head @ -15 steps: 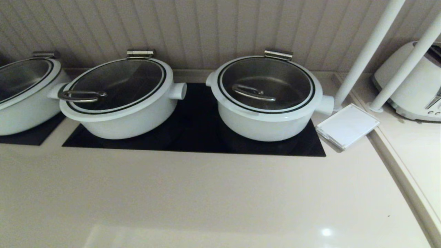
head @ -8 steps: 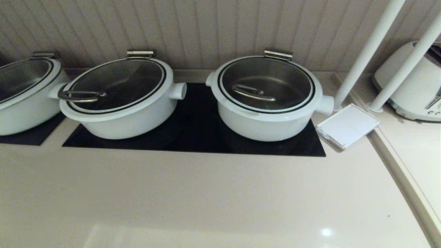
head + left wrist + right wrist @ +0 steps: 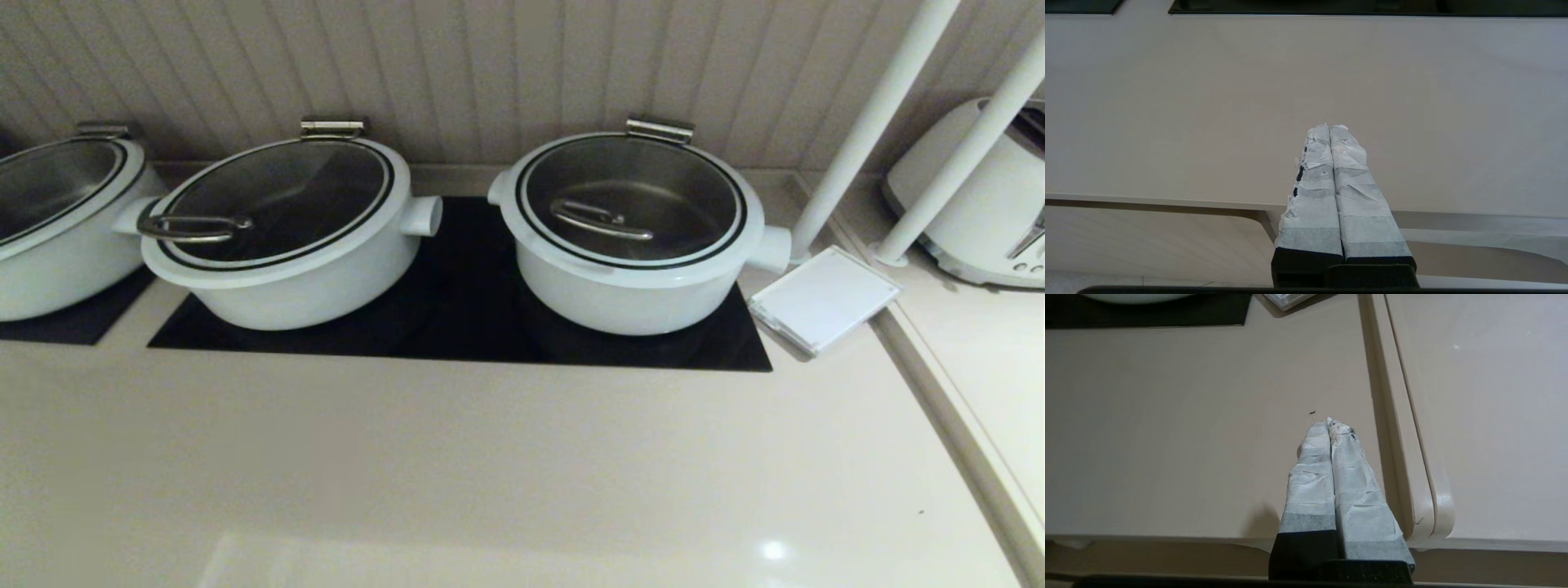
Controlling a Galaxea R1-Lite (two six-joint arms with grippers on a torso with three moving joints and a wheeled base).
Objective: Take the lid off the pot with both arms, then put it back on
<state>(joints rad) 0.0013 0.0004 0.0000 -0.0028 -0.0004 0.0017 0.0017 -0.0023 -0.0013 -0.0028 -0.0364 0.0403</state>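
Lid sits unmoved on the pot (both grippers' jaws together, above the counter).

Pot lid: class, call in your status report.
Left gripper and right gripper shut, empty, over the near counter. Lid seated on pot, untouched. Nothing in the way.

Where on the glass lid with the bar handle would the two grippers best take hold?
Probably the steel bar handle at the centre of the lid, reached from above. It stands raised off the glass and runs roughly left to right, so each gripper could pinch one end.
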